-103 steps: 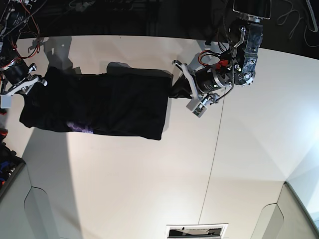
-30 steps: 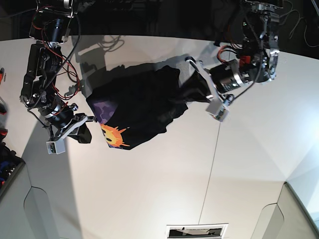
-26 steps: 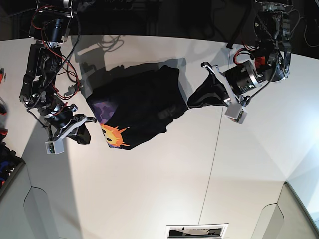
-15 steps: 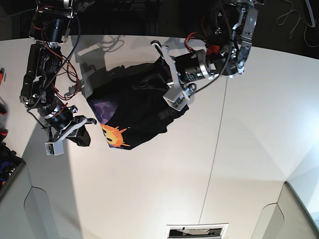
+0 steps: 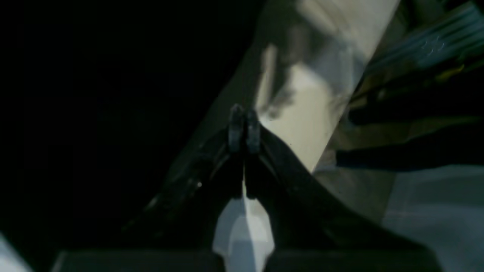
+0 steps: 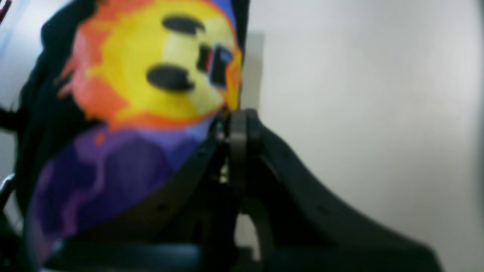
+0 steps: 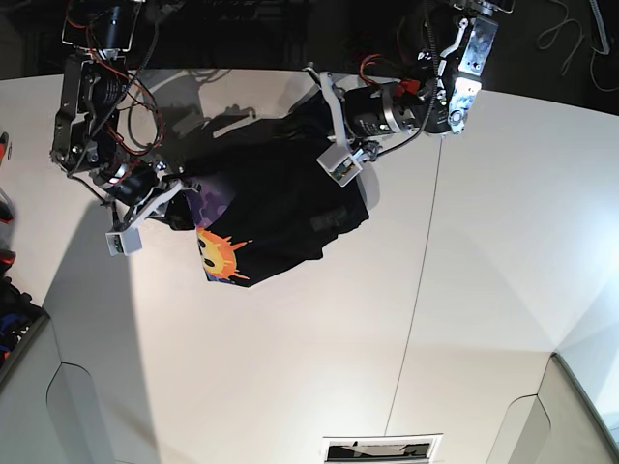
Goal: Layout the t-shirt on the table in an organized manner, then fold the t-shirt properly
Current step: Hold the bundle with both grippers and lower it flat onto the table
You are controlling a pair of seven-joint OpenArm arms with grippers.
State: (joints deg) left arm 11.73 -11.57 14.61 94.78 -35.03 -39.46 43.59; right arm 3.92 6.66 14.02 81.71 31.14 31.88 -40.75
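Up close in the right wrist view, the sun-face print fills the t-shirt (image 6: 124, 94) at ten o'clock of the right gripper (image 6: 236, 117), shut empty above the cloth; the base view shows only a small sun. Left gripper (image 5: 244, 126), jaws closed together, sits at the black fabric's two o'clock edge. Crumpled, the shirt lies on the white table (image 7: 484, 290), dark room beyond.

Left wrist view dark and blurred, right wrist soft-focused, base view bright with curved edges
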